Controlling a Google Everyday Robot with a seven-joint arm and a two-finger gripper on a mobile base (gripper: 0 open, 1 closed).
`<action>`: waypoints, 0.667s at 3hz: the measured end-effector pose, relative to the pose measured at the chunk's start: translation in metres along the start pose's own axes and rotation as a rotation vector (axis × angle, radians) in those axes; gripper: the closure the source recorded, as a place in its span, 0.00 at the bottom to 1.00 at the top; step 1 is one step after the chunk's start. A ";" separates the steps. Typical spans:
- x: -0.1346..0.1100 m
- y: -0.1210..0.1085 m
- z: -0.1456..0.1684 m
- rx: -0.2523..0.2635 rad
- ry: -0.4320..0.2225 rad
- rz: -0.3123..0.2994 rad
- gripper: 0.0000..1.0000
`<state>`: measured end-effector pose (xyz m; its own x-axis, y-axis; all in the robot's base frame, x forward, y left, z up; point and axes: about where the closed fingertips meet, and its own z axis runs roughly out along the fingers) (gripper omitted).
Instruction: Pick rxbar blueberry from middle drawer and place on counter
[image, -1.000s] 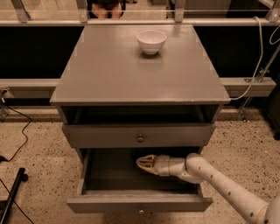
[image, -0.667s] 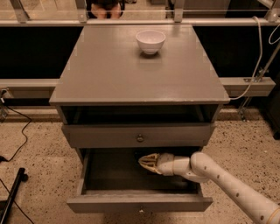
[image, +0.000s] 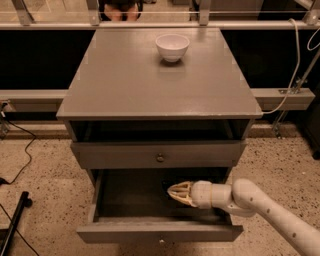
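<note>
One gripper (image: 176, 193), mine, set low inside the open drawer (image: 155, 233), its tip pointing left. It is closed on something. One snack bar (image: 167, 184), presumed: a dark flat shape held just at my tip and slightly beyond it. It is too dim against the floor to confirm. The open drawer is pulled well out around me, its front wall just on the near side of my tip; I judge it stands out so that I can get in over its rim. One closed drawer (image: 115, 155) with a small knob (image: 160, 158), directly above me, which is likely why my arm (image: 270, 212) enters low and from the right, beneath it. One counter (image: 150, 85), well above me, the place meant for the bar. One white bowl (image: 172, 46), far above and beyond me, toward the counter's back edge. Step in hand, by my judgement: lifting the bar; placing not yet done.
</note>
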<state>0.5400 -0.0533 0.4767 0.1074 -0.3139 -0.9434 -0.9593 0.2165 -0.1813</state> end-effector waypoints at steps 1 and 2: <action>-0.007 0.018 -0.034 0.035 -0.035 0.026 1.00; -0.029 0.023 -0.069 0.073 -0.063 -0.010 1.00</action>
<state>0.4970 -0.1035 0.5191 0.1355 -0.2580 -0.9566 -0.9368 0.2809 -0.2085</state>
